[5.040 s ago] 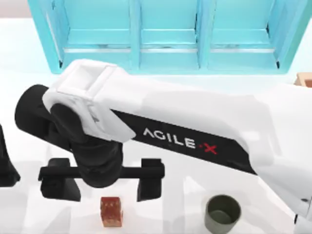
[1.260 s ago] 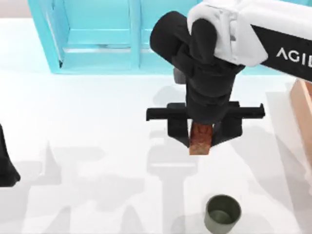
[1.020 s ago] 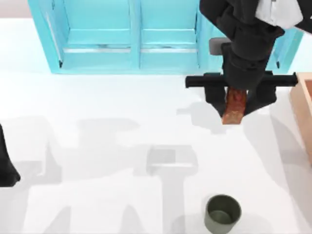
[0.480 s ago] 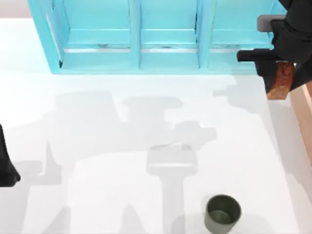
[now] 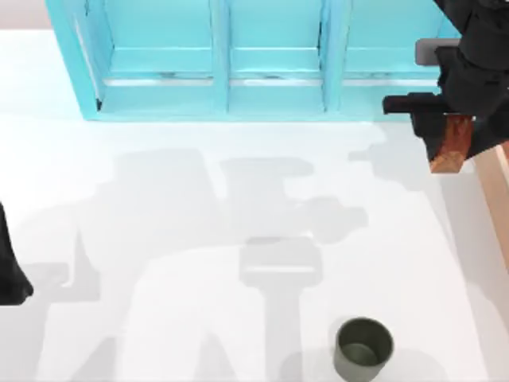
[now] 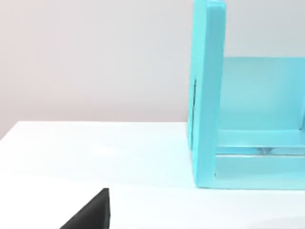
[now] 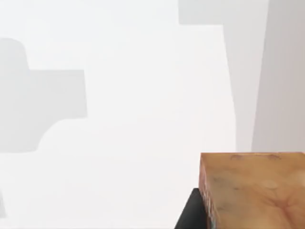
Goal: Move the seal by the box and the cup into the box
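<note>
A rendered simulation of a robot test bench, not a lived-in room. The table (image 5: 199, 239) is a plain, unmarked white surface with flat grey shadows and no grain, stains or clutter. Behind it, the left wrist view shows a bare, featureless pale wall (image 6: 95, 57). At the back of the table stands a turquoise shelved cabinet (image 5: 262, 60), uniformly coloured, with nothing on its visible shelves. The few props are simple stand-alone models: a dark olive-green cup (image 5: 363, 348) near the front and the edge of a tan box (image 5: 497, 199) at the table's right side. Black robot hardware juts in at both sides.
</note>
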`<move>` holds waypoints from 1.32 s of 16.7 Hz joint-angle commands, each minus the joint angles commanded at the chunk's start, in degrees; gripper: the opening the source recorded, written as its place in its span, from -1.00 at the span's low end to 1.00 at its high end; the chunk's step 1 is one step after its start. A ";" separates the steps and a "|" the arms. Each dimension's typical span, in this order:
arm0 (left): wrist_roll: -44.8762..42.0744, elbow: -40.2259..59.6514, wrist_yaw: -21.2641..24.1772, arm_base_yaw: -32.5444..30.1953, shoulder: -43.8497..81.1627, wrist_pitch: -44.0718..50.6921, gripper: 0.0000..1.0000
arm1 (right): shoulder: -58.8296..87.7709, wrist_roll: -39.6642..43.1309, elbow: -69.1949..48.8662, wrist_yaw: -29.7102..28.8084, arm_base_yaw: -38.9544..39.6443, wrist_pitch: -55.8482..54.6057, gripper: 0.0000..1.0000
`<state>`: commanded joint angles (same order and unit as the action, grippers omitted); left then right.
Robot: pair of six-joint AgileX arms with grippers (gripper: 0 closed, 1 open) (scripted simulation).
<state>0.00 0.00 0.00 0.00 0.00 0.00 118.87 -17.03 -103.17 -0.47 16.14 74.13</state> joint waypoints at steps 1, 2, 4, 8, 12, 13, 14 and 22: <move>0.00 0.00 0.00 0.00 0.00 0.00 1.00 | 0.08 0.02 0.87 0.00 0.02 -0.96 -1.00; 0.00 0.00 0.00 0.00 0.00 0.00 1.00 | 0.17 0.00 1.74 0.00 -0.01 -1.91 -1.00; 0.00 0.00 0.00 0.00 0.00 0.00 1.00 | 0.35 -0.13 3.51 -0.01 -0.15 -3.80 -1.00; 0.00 0.00 0.00 0.00 0.00 0.00 1.00 | 0.72 -0.11 7.23 0.01 -0.14 -8.02 -1.00; 0.00 0.00 0.00 0.00 0.00 0.00 1.00 | 1.04 -0.09 8.51 0.02 -0.08 -9.32 -1.00; 0.00 0.00 0.00 0.00 0.00 0.00 1.00 | 1.04 -0.09 8.51 0.02 -0.08 -9.32 -1.00; 0.00 0.00 0.00 0.00 0.00 0.00 1.00 | 1.04 -0.09 8.51 0.02 -0.08 -9.32 -0.85; 0.00 0.00 0.00 0.00 0.00 0.00 1.00 | 1.04 -0.09 8.51 0.02 -0.08 -9.32 0.36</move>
<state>0.00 0.00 0.00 0.00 0.00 0.00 119.92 -17.12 -94.66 -0.45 16.06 64.81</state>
